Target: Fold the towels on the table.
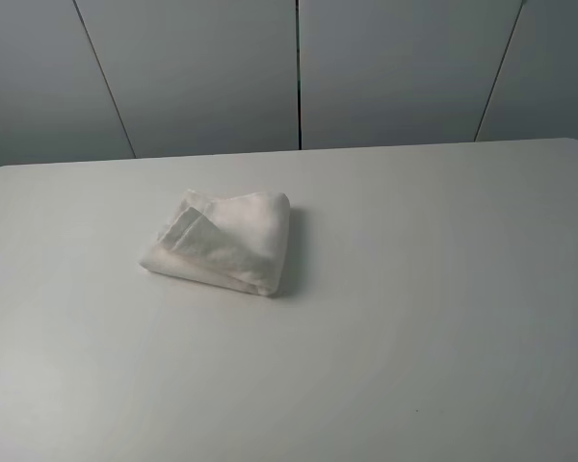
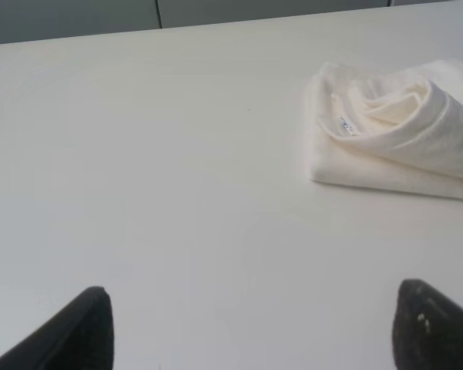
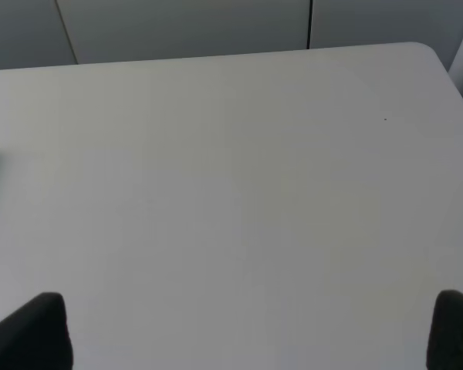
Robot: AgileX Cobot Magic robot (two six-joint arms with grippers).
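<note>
White terry towel (image 1: pixel 223 241) lies folded into a compact, slightly lumpy bundle on the tabletop (image 1: pixel 414 318), left of centre in the high view, with a loose corner flap turned up on its left side. The left wrist view shows the towel (image 2: pixel 393 139) ahead and to one side, a small printed label (image 2: pixel 344 125) peeping from its folds; the print is too small to read. The left gripper (image 2: pixel 255 327) hovers above bare tabletop (image 2: pixel 177 193), jaws spread wide and holding nothing, only their dark tips in frame. The right gripper (image 3: pixel 251 331) likewise hangs over the tabletop (image 3: pixel 231 169), jaws released, tips cut off. Neither arm appears in the high view.
</note>
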